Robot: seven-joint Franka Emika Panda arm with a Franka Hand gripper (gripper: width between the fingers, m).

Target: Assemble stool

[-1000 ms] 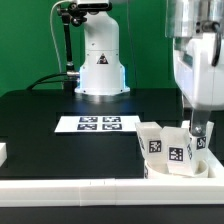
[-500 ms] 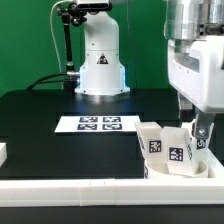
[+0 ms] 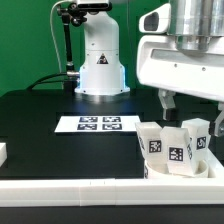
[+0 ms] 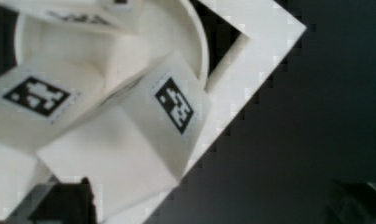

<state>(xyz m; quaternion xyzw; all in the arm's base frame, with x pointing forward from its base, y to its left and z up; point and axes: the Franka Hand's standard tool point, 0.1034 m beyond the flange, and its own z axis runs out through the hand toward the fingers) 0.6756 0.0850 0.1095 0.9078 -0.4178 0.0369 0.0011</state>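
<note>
Exterior view, pincer [image 3: 190, 104] wide open, empty

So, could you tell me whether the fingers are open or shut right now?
Open: the fingers stand apart above the stool legs, gripping nothing.

Exterior view: bright, even light from above. My white arm housing [image 3: 185, 65] close to lens, soft and slightly washed out. Black table [image 3: 40, 120] matte, faint sheen only. Marker board [image 3: 97, 124] sharp enough to read tags. Wrist view: soft, blurred throughout; white stool parts [image 4: 114, 110] near overexposed, tags smeared, my finger [image 4: 60, 200] dark blur.
</note>
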